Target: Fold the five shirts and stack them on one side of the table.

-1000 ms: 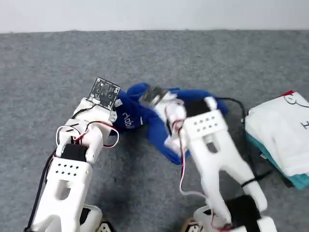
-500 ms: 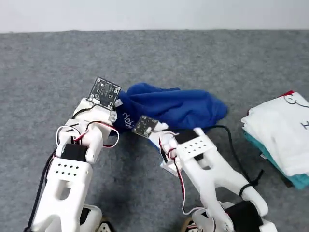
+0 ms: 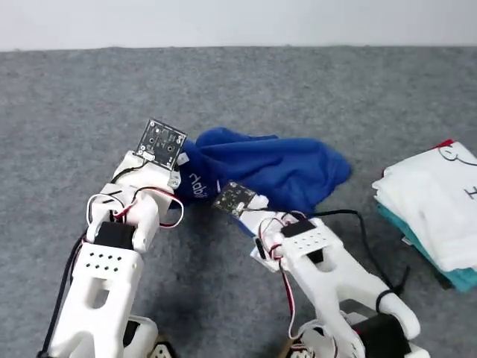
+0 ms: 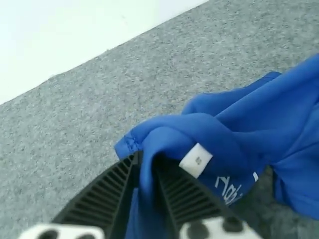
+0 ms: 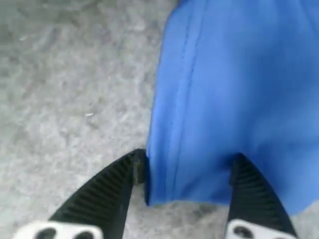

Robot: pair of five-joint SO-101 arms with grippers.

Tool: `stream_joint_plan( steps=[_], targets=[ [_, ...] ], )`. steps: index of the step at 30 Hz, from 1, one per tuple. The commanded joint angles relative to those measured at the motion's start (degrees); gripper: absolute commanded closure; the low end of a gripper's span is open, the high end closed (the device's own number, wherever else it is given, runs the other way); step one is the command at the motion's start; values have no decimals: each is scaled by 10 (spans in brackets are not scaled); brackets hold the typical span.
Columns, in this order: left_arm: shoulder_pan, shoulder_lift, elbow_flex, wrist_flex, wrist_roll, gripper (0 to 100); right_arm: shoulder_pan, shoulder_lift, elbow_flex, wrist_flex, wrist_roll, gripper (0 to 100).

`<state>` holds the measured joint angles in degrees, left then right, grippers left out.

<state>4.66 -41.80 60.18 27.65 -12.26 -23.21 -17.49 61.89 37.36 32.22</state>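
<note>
One labelled edge of your blue shirt (image 3: 276, 171), crumpled at the middle of the table (image 3: 335, 89), sits clamped in the left gripper (image 4: 144, 167) as an anchor, while the right gripper (image 5: 187, 167) gapes astride its hem, likely to seize it, well apart from the folded stack (image 3: 440, 209).

Surface: a grey, felt-like covering (image 3: 313, 89) spreads across the tabletop. Its texture is coarse and fibrous, and it looks lightly mottled in the right wrist view.
Backdrop: a plain white wall (image 3: 238, 22) runs along the far edge of the grey covering and meets it in a straight line. In the left wrist view the same line appears slanted.
Speck: a small pale fleck (image 5: 89, 114) lies on the grey fibres.
</note>
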Motion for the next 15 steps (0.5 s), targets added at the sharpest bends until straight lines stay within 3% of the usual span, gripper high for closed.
stream_joint_plan(
  steps=[1,6,15],
  targets=[
    [-2,-4,-3,-10,-1,986,39,-13,4,-25,21,760],
    [-2,-4,-3,-10,-1,986,41,-14,5,-25,55,980],
    [-2,-4,-3,-9,-1,986,41,-31,-1,-23,55,989]
  ],
)
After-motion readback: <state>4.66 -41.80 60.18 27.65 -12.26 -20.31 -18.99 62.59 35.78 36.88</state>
